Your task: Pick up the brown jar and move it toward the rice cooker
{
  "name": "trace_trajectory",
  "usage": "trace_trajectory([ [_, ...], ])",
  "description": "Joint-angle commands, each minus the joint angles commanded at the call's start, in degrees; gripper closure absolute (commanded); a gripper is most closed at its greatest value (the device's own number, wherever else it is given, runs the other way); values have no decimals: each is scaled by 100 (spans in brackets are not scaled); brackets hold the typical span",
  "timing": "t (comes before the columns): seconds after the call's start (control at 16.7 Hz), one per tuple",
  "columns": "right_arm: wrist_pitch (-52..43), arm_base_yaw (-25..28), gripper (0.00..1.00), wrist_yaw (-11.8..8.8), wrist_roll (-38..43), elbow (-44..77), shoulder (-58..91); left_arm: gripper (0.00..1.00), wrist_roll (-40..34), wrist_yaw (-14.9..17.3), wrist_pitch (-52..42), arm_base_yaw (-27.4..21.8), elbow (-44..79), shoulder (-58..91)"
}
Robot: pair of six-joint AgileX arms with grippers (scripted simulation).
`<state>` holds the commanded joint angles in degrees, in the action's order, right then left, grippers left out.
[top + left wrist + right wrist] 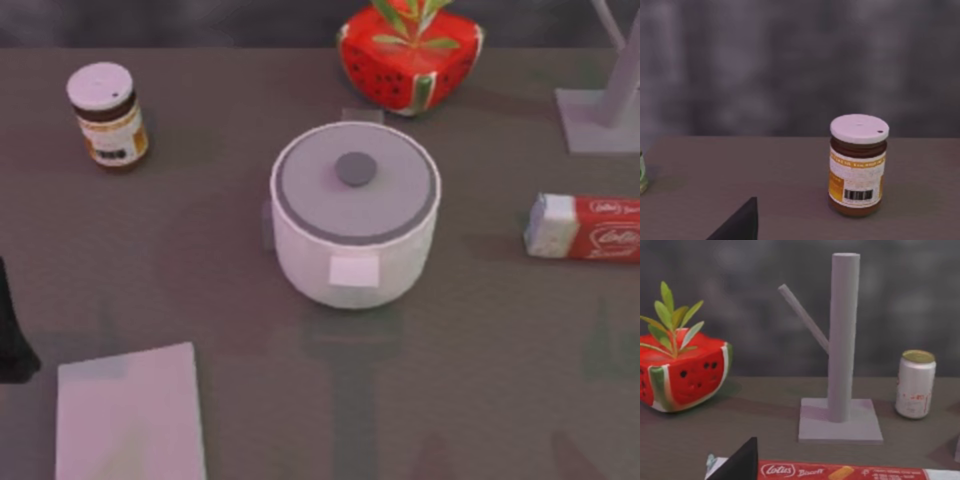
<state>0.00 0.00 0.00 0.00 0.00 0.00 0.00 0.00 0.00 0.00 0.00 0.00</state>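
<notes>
your left pincer [12, 345] sits at the table's [500, 400] left edge; its opening cannot be told. the brown jar [108, 116] stands upright beyond it, well apart, untouched. the rice cooker [354, 212] sits farther right, mid-table. right arm is out of the top view.
</notes>
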Motion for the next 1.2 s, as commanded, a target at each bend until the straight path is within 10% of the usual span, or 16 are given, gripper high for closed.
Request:
trace_trajectory([
  [0.48, 0, 0, 0, 0, 0, 0, 0, 0, 304, 88, -460, -2, 1099, 910],
  [1.2, 0, 0, 0, 0, 0, 0, 0, 0, 2008, 573, -3535, 16, 7250, 6659],
])
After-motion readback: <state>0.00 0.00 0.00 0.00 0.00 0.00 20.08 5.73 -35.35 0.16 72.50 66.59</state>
